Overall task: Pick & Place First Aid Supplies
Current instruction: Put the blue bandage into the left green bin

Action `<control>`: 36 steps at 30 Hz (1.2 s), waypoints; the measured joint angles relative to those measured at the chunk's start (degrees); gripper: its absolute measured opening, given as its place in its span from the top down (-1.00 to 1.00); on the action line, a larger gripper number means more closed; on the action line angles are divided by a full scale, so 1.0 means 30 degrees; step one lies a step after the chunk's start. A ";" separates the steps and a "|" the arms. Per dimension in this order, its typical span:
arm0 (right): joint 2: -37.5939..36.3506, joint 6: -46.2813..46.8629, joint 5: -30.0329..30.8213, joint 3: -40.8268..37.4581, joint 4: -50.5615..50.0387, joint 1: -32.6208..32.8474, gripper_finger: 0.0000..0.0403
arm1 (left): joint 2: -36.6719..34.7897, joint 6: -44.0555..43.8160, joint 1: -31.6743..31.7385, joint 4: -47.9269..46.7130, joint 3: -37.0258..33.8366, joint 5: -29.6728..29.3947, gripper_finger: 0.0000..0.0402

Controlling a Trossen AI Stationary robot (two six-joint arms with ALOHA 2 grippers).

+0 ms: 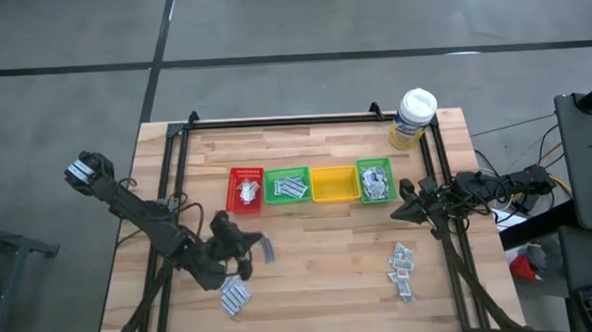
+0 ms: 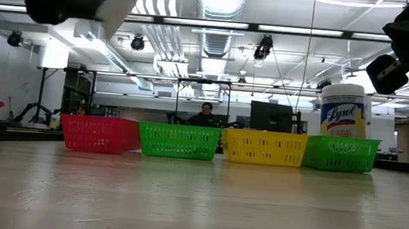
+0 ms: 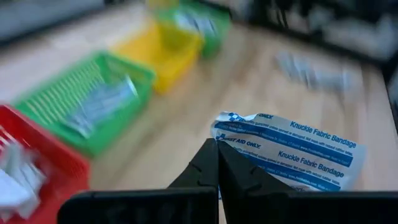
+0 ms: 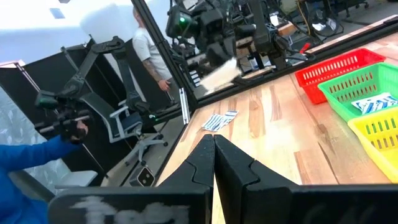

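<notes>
The left claw (image 1: 255,250) was pinched tight on one white-blue sachet (image 3: 292,152) (printed "Knuckle Fabric Bandage" in the left wrist view). The sachet was held by one end, with its long axis running out sideways from the closed fingertips. In the high view the claw hung above the table (image 1: 321,275), near the front-left area, just above the small pile of loose sachets (image 1: 236,298).

Key relation: the bin row lay ahead of the left claw, toward the table's far side. The red bin (image 1: 245,188) was nearest and almost straight ahead. The green bin (image 1: 288,185) sat next to it, slightly to the right. The yellow bin (image 1: 334,183) and the second green bin (image 1: 375,180) followed further right. The first green bin already held white-blue sachets (visible in both wrist views), so by judgement it was the matching target. The move would call for a short reach fwd with a slight shift right.

The right claw (image 1: 410,212) was fully closed and empty. It waited near the right end of the bin row, just beside the second green bin. A second pile of sachets (image 1: 402,269) lay on the right front of the table, nearer the right arm than the left.

The wipes tub (image 1: 413,118) stood at the far right corner, clear of the path.
</notes>
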 joint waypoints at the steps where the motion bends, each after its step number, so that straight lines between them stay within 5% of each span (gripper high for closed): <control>1: 0.0000 0.0000 0.0000 0.0000 0.0000 0.0000 0.96 | 0.0000 -0.0153 0.0001 0.0409 0.0000 -0.0975 1.00; 7: 0.0000 0.0000 0.0000 0.0000 0.0000 -0.0004 0.96 | 0.0000 -0.1528 0.0249 0.1935 0.0000 -0.6205 1.00; 16: 0.0000 0.0007 0.0000 0.0000 0.0000 0.0000 0.96 | 0.0099 -0.4019 0.3069 0.2972 0.0000 -0.7752 1.00; 31: 0.0000 0.0007 -0.0007 0.0000 0.0000 0.0004 0.96 | 0.0117 -0.4976 0.9852 0.3662 0.0472 -0.0850 1.00; 36: 0.0000 0.0007 -0.0007 0.0000 0.0000 -0.0003 0.96 | 0.0438 -0.5046 1.0833 0.3371 0.1264 0.0120 1.00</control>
